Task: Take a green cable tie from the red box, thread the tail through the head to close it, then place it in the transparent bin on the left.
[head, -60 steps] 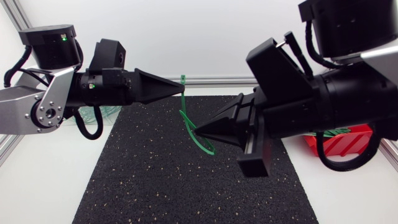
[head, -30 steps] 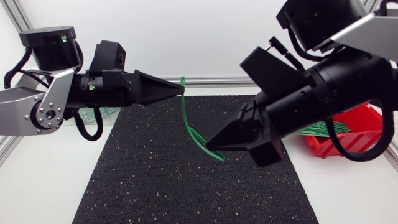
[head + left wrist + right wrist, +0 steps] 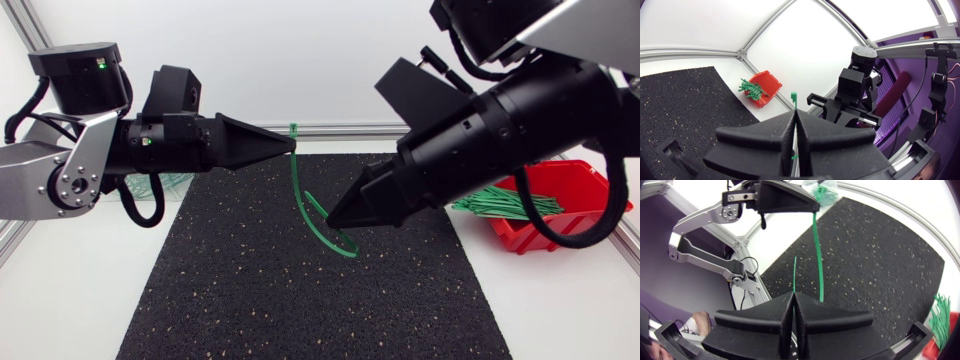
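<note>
**Green tie held by both grippers over the mat, not closed yet**

The L gripper (image 3: 291,146) is pressed together on the green cable tie (image 3: 294,178), just under its square head. The head stands free above the fingertips. From there the tie goes down, makes a U bend over the black mat (image 3: 240,290) and comes back up to the R gripper (image 3: 332,217). This one is pinching it too, near the tail end.

In R wrist view a short thin piece of tail sticks out ahead of the closed fingers. The long strand runs beside it, up to the L gripper. The tail is not in the head, so the tie is open, held in the air approx. over the mat's middle w/ both ends gripped. The two grippers are near each other but apart, the L one nearer the mat's far edge.

At the table's right side, partly behind the R arm, sits the red box (image 3: 560,228) w/ a bundle of green ties (image 3: 500,203) in it. The transparent bin (image 3: 168,183) is at the left, mostly hidden behind the L arm; some green shows inside it.
</note>
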Tool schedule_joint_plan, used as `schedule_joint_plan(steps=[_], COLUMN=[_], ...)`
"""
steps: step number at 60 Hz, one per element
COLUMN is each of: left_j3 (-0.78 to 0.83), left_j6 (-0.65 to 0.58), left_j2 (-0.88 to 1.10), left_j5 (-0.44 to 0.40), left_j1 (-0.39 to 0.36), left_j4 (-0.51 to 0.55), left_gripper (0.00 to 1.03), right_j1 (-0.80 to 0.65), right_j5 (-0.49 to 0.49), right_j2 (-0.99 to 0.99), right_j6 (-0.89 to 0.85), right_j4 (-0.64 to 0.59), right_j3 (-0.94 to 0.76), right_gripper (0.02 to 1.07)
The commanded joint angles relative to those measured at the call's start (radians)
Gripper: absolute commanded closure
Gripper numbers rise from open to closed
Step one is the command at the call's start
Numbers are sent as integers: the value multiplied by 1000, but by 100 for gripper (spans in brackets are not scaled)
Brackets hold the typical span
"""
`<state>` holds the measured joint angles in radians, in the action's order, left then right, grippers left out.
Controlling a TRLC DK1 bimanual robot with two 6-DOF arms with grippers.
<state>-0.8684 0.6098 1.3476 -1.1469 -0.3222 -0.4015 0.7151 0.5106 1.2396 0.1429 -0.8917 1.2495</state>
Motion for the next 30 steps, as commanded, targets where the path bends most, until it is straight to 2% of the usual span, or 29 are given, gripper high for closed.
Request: schedule_joint_plan(steps=[1, 5, 10, 16, 20, 24, 30], left_j3=[29, 37, 45, 54, 63, 69, 71], left_j6=[21, 18, 13, 11, 11, 13, 13], left_j2=[-22, -22, -27, -33, -42, -51, -56], left_j5=[-2, -2, -1, -1, -1, -1, -1], left_j1=[-9, -14, -20, -20, -21, -21, -20], left_j4=[-17, -22, -23, -31, -36, -46, -46], left_gripper=[100, 100, 100, 100, 100, 100, 100], right_j1=[44, 35, 29, 20, 14, -34, -42], right_j5=[-53, -52, 6, 12, 71, 193, 221], right_j2=[-2, 4, 8, 4, 6, -28, -100], right_j6=[129, 193, 195, 222, 274, 416, 643], right_j4=[-47, -69, -52, -66, -78, -21, 185], right_j3=[33, 50, 54, 79, 82, 36, -62], right_gripper=[102, 102, 102, 102, 102, 102, 102])
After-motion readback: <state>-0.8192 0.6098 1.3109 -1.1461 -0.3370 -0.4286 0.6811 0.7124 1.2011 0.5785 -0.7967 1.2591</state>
